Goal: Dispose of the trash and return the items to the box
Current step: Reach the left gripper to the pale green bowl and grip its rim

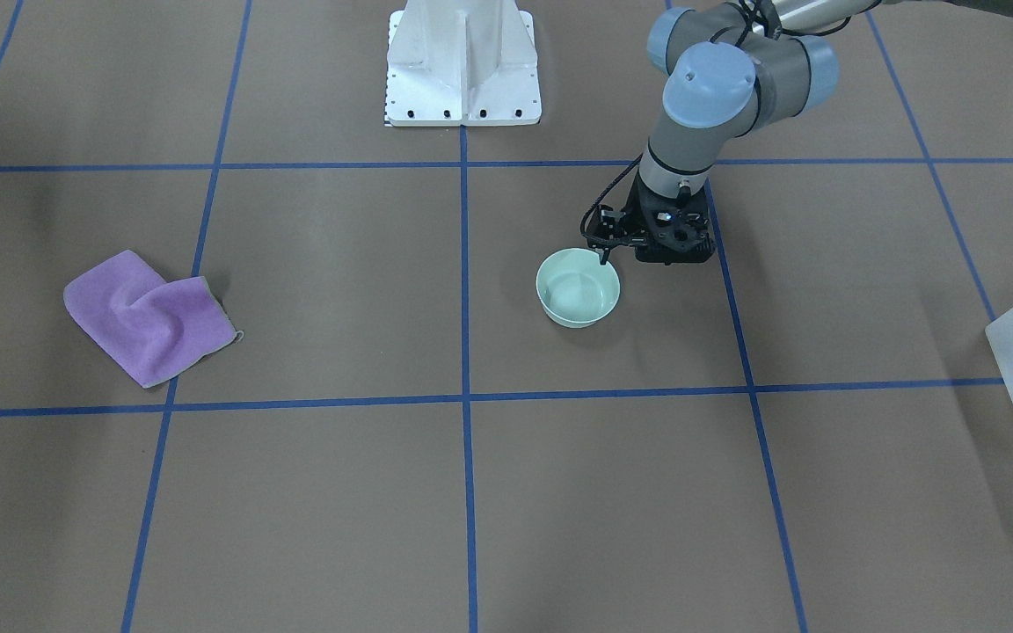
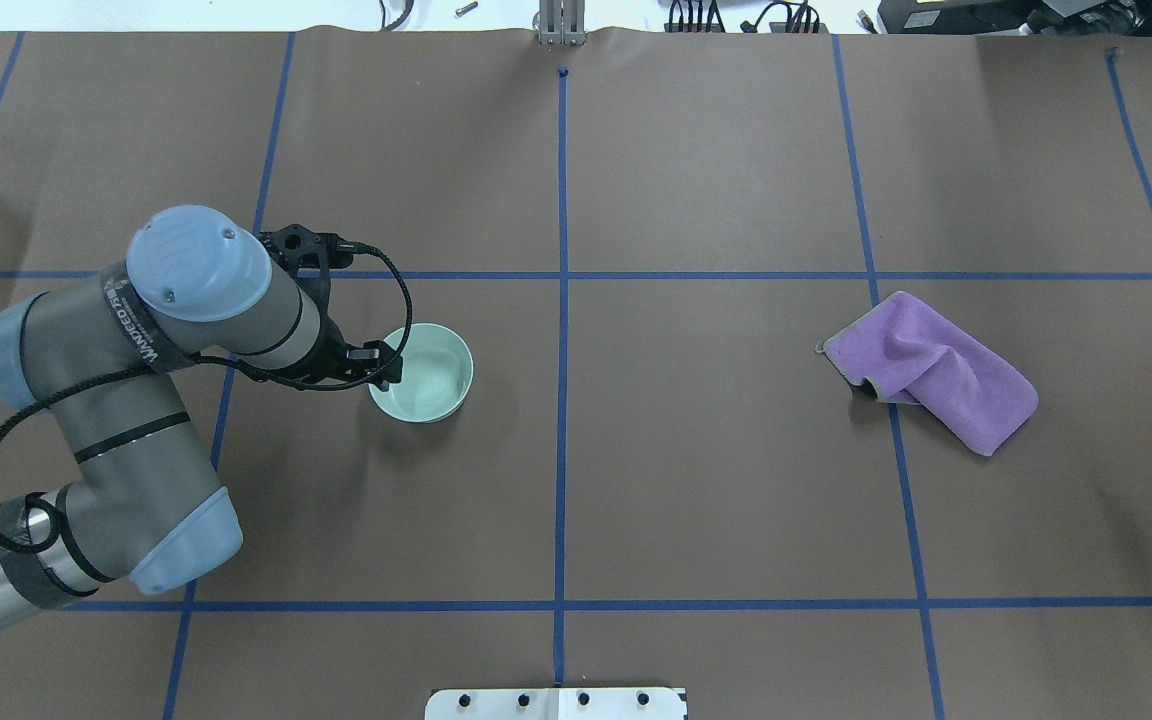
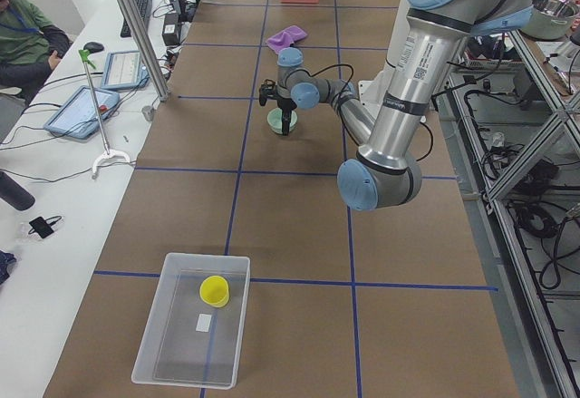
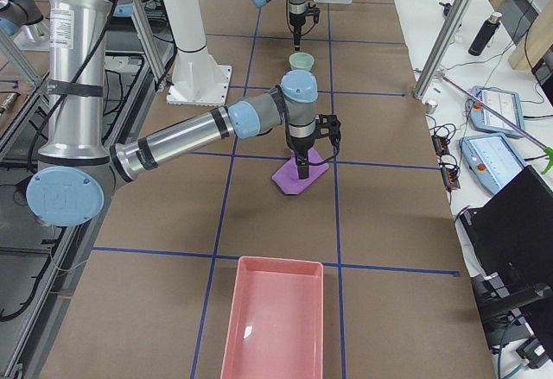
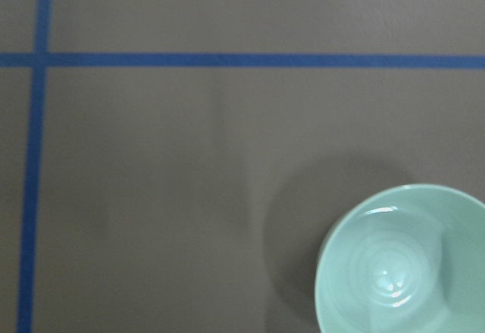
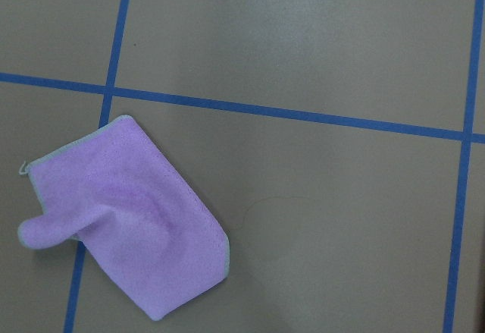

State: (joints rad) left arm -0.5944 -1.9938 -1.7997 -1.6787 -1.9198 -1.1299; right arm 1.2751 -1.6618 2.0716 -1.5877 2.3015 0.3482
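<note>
The pale mint-green bowl (image 1: 579, 288) stands upright and empty on the table, left of centre in the overhead view (image 2: 422, 373). It fills the lower right corner of the left wrist view (image 5: 405, 265). My left gripper (image 2: 383, 365) hangs over the bowl's rim, fingers pointing down, apparently open and holding nothing. The yellow cup (image 3: 215, 290) lies inside the frosted box (image 3: 159, 344) at the table's left end. My right gripper (image 4: 302, 170) hovers high to the right of a purple cloth (image 2: 931, 372). I cannot tell whether it is open or shut.
The purple cloth (image 6: 129, 212) lies crumpled on the right half of the table. A pink tray (image 4: 275, 323) sits at the table's right end. The white robot base (image 1: 464, 66) stands at the table's near edge. Blue tape lines grid the brown surface.
</note>
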